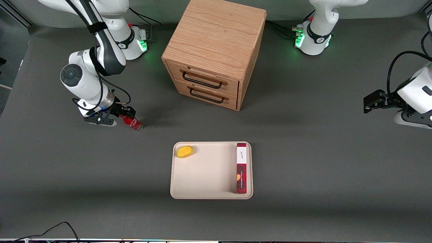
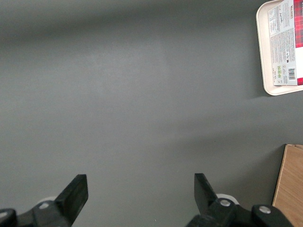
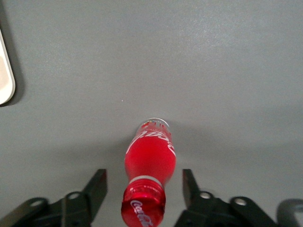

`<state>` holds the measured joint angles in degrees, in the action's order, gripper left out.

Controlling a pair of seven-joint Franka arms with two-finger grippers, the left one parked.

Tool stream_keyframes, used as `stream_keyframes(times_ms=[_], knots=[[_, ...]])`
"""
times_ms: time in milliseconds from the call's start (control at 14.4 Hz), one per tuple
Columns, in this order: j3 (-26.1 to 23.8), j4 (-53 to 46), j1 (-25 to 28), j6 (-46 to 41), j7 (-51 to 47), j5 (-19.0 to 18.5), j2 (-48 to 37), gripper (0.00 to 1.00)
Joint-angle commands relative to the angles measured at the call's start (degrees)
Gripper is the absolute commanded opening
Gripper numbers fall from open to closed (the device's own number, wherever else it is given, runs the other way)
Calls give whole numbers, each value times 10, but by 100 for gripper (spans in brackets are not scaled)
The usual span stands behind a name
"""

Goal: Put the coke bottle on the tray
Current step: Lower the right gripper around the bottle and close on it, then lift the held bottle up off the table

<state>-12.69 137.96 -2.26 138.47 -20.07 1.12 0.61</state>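
Observation:
The coke bottle [image 1: 133, 123] is small and red with a red cap and white lettering. It stands on the grey table toward the working arm's end, farther from the front camera than the tray. My right gripper [image 1: 123, 117] is open, its two fingers on either side of the bottle's cap and neck with a gap on each side. The right wrist view shows the bottle [image 3: 149, 158] between the open gripper's [image 3: 144, 178] fingers, and an edge of the tray [image 3: 4, 75]. The cream-beige tray [image 1: 206, 175] lies near the table's middle.
On the tray lie a yellow lemon-like object [image 1: 185, 151] and a long red plaid box [image 1: 241, 168], which also shows in the left wrist view [image 2: 284, 42]. A wooden drawer cabinet [image 1: 212, 54] with two closed drawers stands farther from the front camera than the tray.

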Motion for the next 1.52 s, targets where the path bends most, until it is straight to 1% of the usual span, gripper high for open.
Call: stream_keyframes(times_ms=[0,277,347,416,554,693,832,970,1040,1109,1248,1317,1455], knots=[[-4,-1,3,8,-9,3,2,0],[-8,-4,3,2,-6,3,-3,0],[-13,-15,2,-11,-3,3,-10,0],[-12,-35,2,-52,-1,1,-20,0],[-9,-104,-1,-162,13,-20,-41,0],[-1,-210,-4,-298,48,-21,-44,0],[0,-323,-4,-406,59,-21,-29,0],[-3,-438,2,-478,51,-18,11,0],[-9,-505,3,-518,46,-16,45,0],[-11,-577,13,-551,29,-16,87,0],[-15,-713,40,-612,-38,-17,177,0],[-24,-764,51,-615,-68,-18,215,0],[-40,-822,73,-591,-148,-23,281,0]])
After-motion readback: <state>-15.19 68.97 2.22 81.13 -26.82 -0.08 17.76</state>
